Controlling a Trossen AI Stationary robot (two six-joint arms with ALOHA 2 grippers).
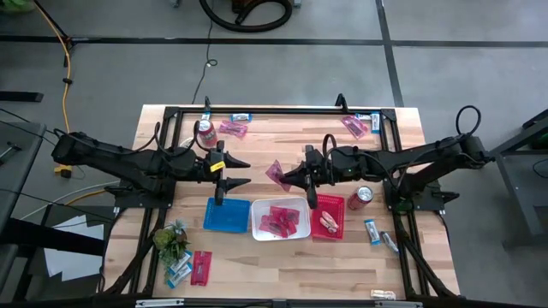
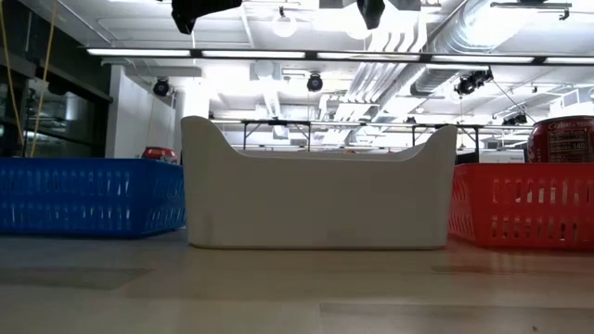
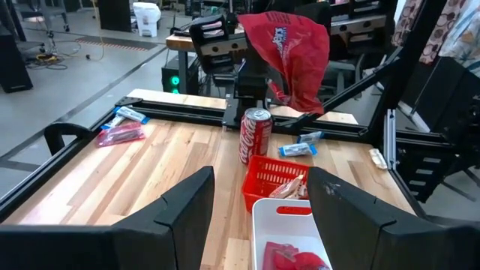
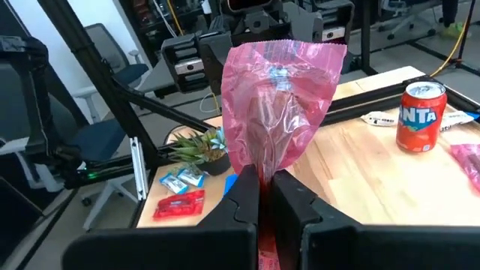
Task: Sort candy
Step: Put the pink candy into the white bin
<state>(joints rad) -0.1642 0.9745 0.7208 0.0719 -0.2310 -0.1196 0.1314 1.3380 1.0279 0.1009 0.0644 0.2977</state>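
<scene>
Robotics lab: ceiling ducts, office chair, workbench rigs beyond.

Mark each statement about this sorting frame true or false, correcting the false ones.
1. The right gripper is shut on a pink packet. True.
2. The left gripper holds a blue bar. False: it is open and holds nothing.
3. The white tray sits between the blue tray and the red tray. True.
4. The blue tray is full of candy. False: no candy shows in it.
5. A soda can stands beside the red tray. True.
</scene>
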